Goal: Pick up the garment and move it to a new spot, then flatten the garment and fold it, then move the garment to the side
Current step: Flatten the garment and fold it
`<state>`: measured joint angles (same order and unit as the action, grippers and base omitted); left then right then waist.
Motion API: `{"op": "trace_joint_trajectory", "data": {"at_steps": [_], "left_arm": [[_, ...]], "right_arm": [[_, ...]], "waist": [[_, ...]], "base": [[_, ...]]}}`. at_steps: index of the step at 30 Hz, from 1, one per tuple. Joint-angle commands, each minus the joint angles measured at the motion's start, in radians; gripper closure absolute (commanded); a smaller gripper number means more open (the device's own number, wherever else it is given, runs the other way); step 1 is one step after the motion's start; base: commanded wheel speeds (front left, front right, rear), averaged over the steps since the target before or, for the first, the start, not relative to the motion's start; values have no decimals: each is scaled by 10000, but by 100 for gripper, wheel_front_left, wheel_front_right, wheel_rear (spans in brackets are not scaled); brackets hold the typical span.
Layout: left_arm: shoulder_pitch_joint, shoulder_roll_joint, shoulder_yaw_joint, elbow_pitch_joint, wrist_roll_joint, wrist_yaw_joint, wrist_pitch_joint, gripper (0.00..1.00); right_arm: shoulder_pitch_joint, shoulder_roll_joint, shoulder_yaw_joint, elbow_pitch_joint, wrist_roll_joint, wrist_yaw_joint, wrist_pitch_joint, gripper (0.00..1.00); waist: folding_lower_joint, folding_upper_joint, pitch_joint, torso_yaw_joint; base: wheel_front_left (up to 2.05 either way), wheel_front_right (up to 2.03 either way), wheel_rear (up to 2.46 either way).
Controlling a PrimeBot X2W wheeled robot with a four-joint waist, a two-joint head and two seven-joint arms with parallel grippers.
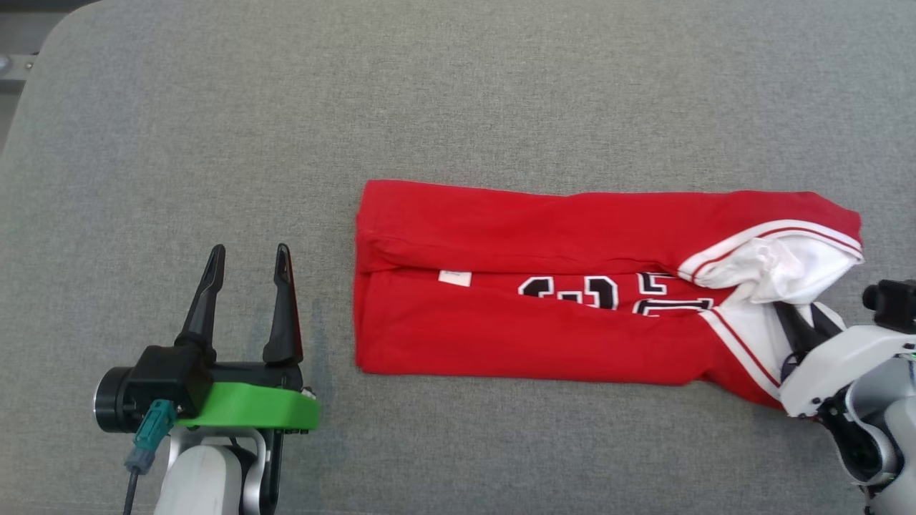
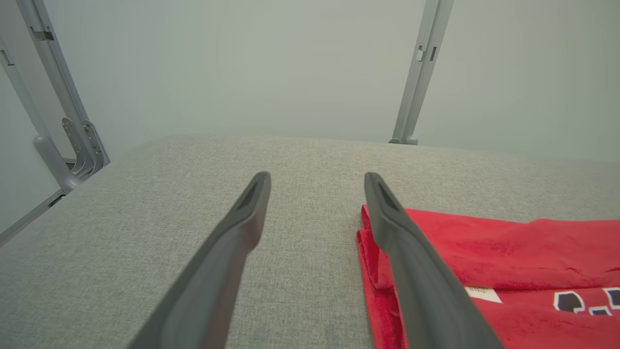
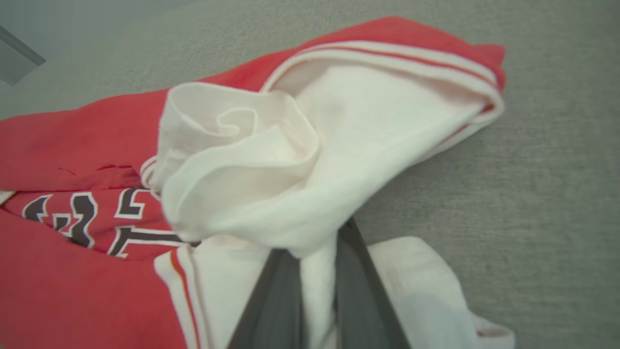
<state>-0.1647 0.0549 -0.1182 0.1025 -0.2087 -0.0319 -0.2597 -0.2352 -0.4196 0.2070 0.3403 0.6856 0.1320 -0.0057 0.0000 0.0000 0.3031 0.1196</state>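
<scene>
Your right gripper (image 3: 317, 264) is clamped tight on the white sleeve (image 3: 252, 194) of the red jersey (image 1: 515, 229), which lies folded lengthwise on the grey padded table (image 1: 215, 107). Your left gripper (image 1: 250, 250) is spread wide and empty, near the jersey's other end.

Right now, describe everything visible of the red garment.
The garment is a red jersey of soft knit, with white parts trimmed in red stripes, dark white-edged numerals and a white label. It lies folded into a long band on the grey surface, its white end bunched and pinched by the right tool.
</scene>
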Motion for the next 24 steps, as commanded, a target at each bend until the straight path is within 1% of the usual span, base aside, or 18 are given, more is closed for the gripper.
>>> {"op": "trace_joint_trajectory", "data": {"at_steps": [1, 4, 7, 10, 13, 16, 19, 22, 24], "left_arm": [[37, -11, 58, -26, 25, -19, -39, 0], [108, -18, 101, -40, -8, -4, -39, 0], [153, -20, 156, -40, -59, -21, -39, 0], [176, -23, 210, -35, -64, -47, -39, 0], [192, -25, 225, -28, -47, -74, -39, 0], [182, -27, 216, -28, -38, -90, -39, 0], [152, -31, 135, 23, -51, -108, -39, 0], [63, -33, 29, 44, -92, -126, -39, 0], [-15, -35, -71, 42, -158, -104, -39, 0]], "right_arm": [[245, -214, -284, -56, 120, -24, -113, 100], [507, -524, -749, -205, 191, -24, -118, 100], [539, -722, -928, -630, 203, -23, 73, 100], [327, -866, -820, -1463, 148, -21, 507, 100], [110, -742, -559, -2549, 209, -15, 1210, 100], [-88, -458, -232, -3500, 195, -15, 2085, 100], [-304, 26, 196, -4136, 227, -15, 2843, 100], [-533, 622, 756, -4348, 263, -15, 3365, 100], [-703, 940, 1116, -4210, 143, -15, 3525, 100]], "waist": [[0, 0, -54, -78], [0, 0, -127, -192], [0, 0, -209, -338], [0, 0, -308, -473], [0, 0, -422, -550], [0, 0, -522, -570], [0, 0, -600, -486], [0, 0, -587, -324], [0, 0, -543, -155]], "base": [[0, 0, 0], [0, 0, 0], [0, 0, 0], [0, 0, 0], [0, 0, 0], [0, 0, 0], [0, 0, 0], [0, 0, 0], [0, 0, 0]]}}
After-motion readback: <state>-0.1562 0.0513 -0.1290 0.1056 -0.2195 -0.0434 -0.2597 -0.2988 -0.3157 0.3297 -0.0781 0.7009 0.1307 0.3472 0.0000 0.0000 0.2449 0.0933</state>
